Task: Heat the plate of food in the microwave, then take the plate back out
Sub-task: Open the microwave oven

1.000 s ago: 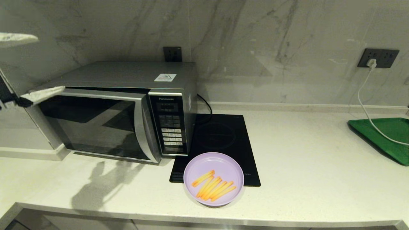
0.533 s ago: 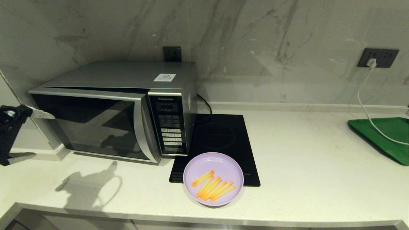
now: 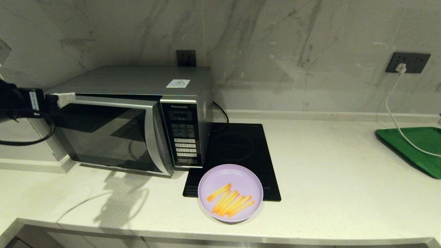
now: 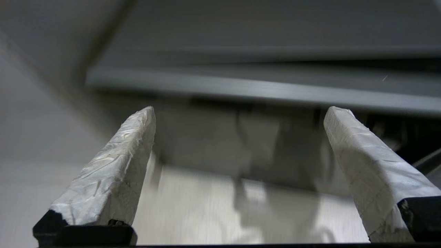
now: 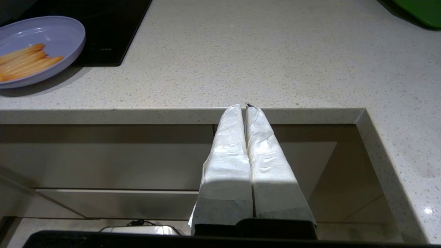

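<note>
The lilac plate of fries (image 3: 230, 193) rests near the counter's front edge, partly over the black hob; it also shows as the plate (image 5: 32, 51) in the right wrist view. The silver microwave (image 3: 137, 81) stands at the left, and a dark gap runs along the top of its glass door (image 3: 103, 137). My left gripper (image 4: 239, 117) is open and holds nothing. One white fingertip (image 3: 64, 99) is at the door's top left corner. My right gripper (image 5: 245, 106) is shut and empty, parked higher than the counter's front edge and out of the head view.
A black induction hob (image 3: 237, 148) lies right of the microwave. A green tray (image 3: 413, 148) sits at the far right, with a white cable (image 3: 392, 113) running over it from a wall socket (image 3: 407, 62). The counter's front edge (image 5: 137, 115) is just ahead of the right gripper.
My left gripper has moved a little down and across to the door's top left corner. The plate and the microwave have not moved.
</note>
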